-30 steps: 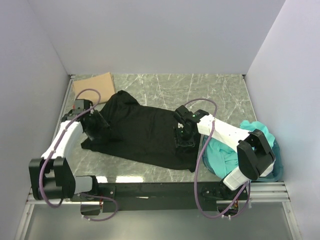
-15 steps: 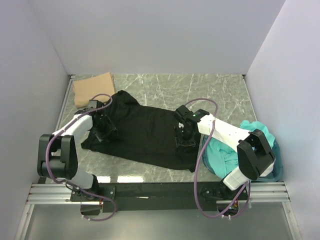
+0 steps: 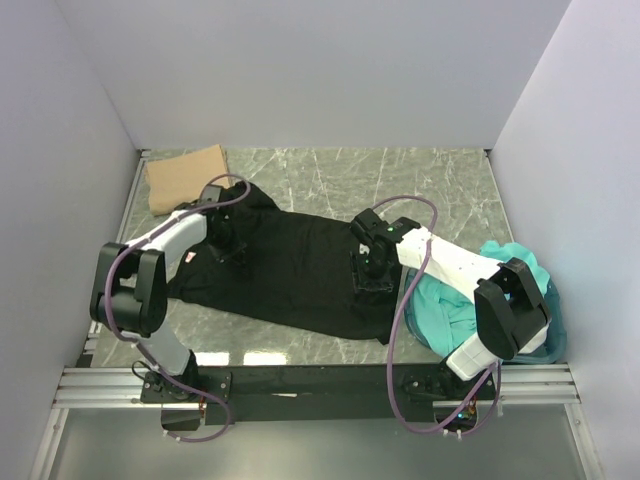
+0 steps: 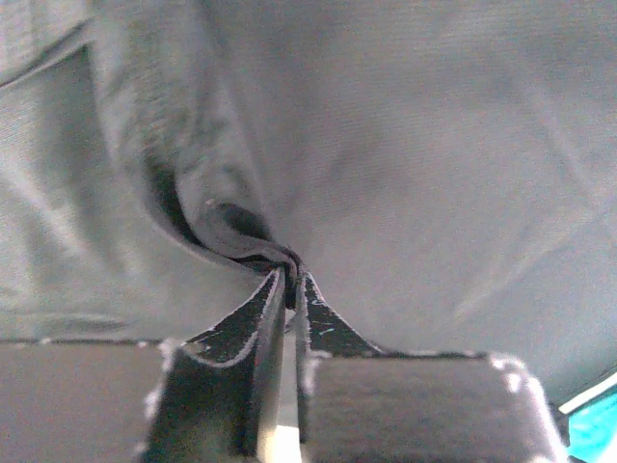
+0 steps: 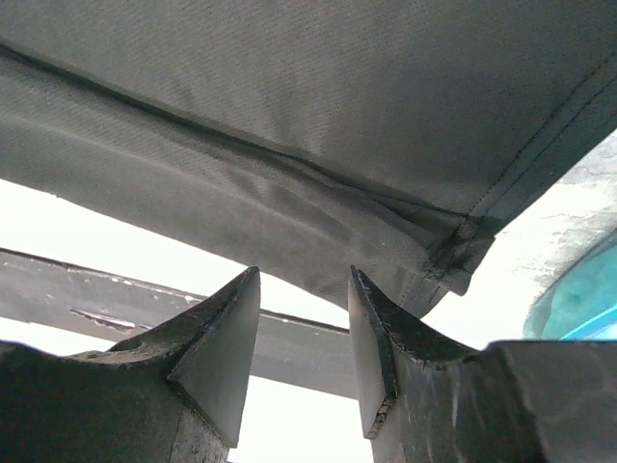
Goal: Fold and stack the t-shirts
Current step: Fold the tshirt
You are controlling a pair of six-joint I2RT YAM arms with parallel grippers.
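There are one black t-shirt (image 3: pixel 290 265), one folded tan t-shirt (image 3: pixel 185 177), one teal heap (image 3: pixel 450 312) too bunched to count, one blue tub (image 3: pixel 557 335) and two robot arms (image 3: pixel 165 243).

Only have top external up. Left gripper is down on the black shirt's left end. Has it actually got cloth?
Observer: Yes. The left wrist view shows the left gripper shut on a small pinched fold of the black t-shirt.
Operator: Right one gripping too?
Observer: No. The right wrist view shows the right gripper with jaws apart and nothing between them. The cloth lies past the fingertips.
Operator: What part of the shirt is it at?
Observer: A stitched hem corner shows just beyond the tips, off to one side.
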